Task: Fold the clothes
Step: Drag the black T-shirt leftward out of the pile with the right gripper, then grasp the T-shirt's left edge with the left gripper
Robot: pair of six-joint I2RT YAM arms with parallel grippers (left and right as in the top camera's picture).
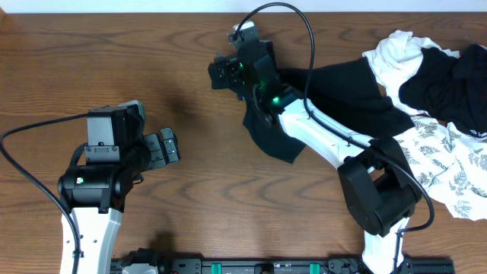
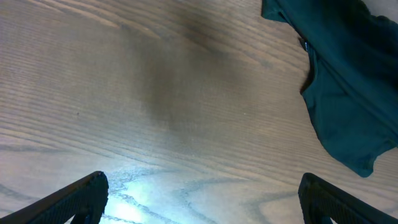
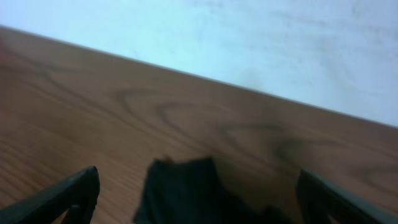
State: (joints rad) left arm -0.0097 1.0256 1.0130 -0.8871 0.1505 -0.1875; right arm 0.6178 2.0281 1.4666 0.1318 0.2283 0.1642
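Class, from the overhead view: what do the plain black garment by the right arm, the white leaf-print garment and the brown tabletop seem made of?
Plain black garment: soft matte cloth; it lies limp and creased. White leaf-print garment: probably thin fabric, crumpled, with a grey print. Brown tabletop: wood or wood-look laminate; visible grain, slight sheen.

Near edge: left arm (image 1: 91, 198) comes up, elbow bent, wrist pointing toward the robot's right. The left hand (image 1: 166, 147) is raised well above the table, fingers (image 2: 81, 196) spread wide with nothing between them. Opposite side: right arm (image 1: 327, 141) stretched long on a diagonal, far and leftward. The right hand (image 1: 221, 74) points left, its fingers (image 3: 71, 193) wide apart, gripping nothing.
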